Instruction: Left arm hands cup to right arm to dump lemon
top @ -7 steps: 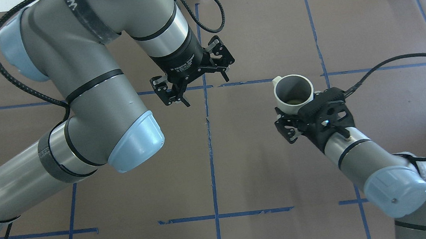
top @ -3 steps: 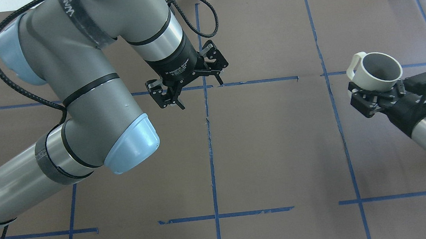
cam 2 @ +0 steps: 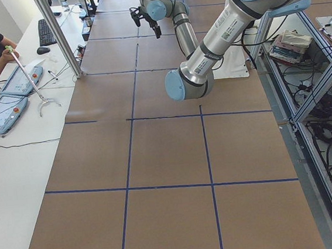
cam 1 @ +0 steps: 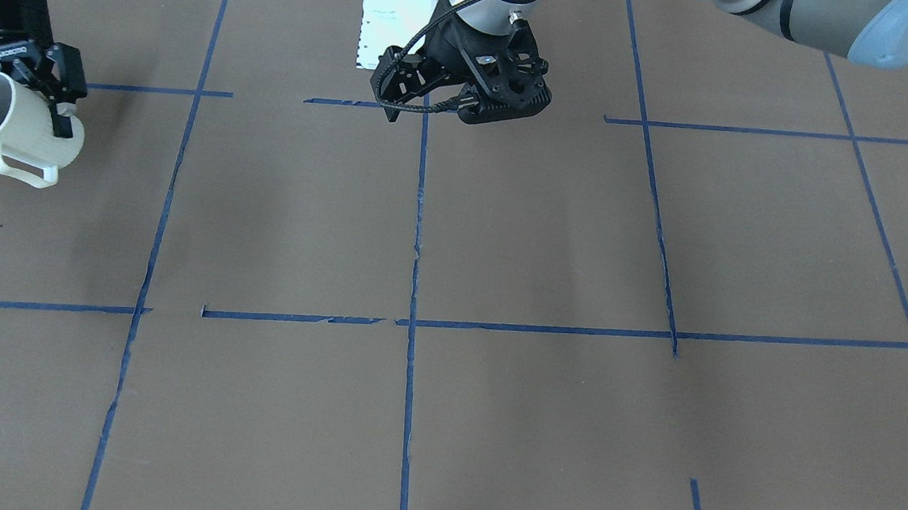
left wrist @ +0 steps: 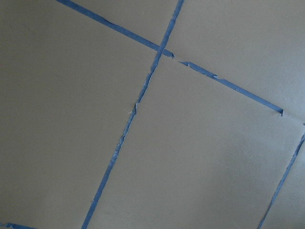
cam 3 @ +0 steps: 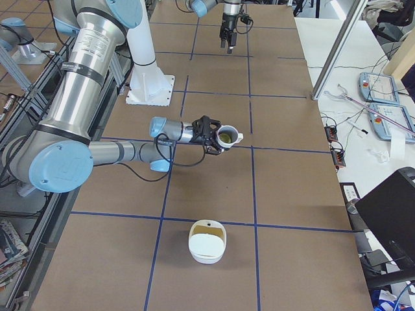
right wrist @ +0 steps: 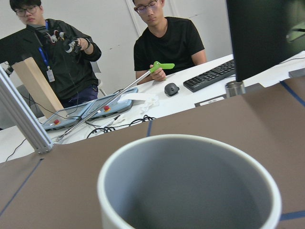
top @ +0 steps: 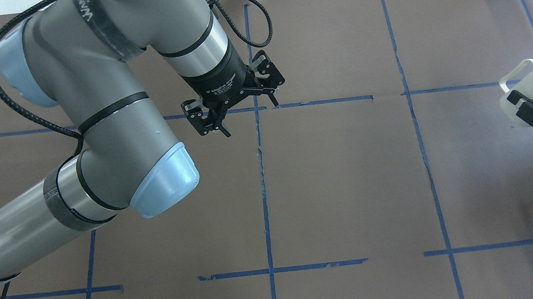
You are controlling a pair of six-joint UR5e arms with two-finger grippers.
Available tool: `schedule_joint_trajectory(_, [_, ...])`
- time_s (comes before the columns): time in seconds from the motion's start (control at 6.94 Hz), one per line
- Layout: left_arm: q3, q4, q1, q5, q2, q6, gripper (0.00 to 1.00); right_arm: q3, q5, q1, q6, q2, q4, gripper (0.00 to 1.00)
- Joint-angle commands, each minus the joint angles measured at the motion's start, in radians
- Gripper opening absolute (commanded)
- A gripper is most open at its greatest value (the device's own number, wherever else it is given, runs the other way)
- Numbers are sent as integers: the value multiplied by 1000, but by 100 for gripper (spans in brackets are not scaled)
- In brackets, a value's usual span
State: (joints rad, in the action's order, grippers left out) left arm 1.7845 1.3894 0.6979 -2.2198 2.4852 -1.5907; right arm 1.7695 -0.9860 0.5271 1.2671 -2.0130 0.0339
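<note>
The table (top: 349,185) carries only one of the task's own things; everything else that matters hangs above it. The left arm (top: 111,136) is over the middle of the table. The left arm's fingers (top: 205,120) are spread wide with nothing between them, and its wrist view shows only bare covering and blue tape. The right arm (cam 3: 123,152) reaches out over its own end of the table. The right arm's fingers (cam 1: 65,119) are clamped on the outside of the cup (cam 1: 6,126), which they hold clear of the surface. So I judge the hand-over done and only the dump left.

There are two containers. The larger is a white bowl (cam 3: 207,253), seen only in the exterior right view. It stands on the table nearer that camera and well apart from the cup. Its inside looks tan, and I cannot tell whether anything lies in it. It is probably where the lemon should land, though that is a guess.

The cup is tipped partway, mouth slanting off to the side and handle on the outside. In the exterior right view the lemon (cam 3: 227,137) shows as a yellow-green patch inside it, not yet tipped out. Inside the cup, the right wrist view shows only grey wall.
</note>
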Motion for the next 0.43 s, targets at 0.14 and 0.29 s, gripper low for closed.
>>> schedule_joint_trajectory(0.14, [3,-3,-1,0,-2,-3,100,-407,-722,633,24,31,333,6])
schedule_joint_trajectory(0.29, [3,-1,0,0,-6,-2,100,-416,-743,668,141,30,346,6])
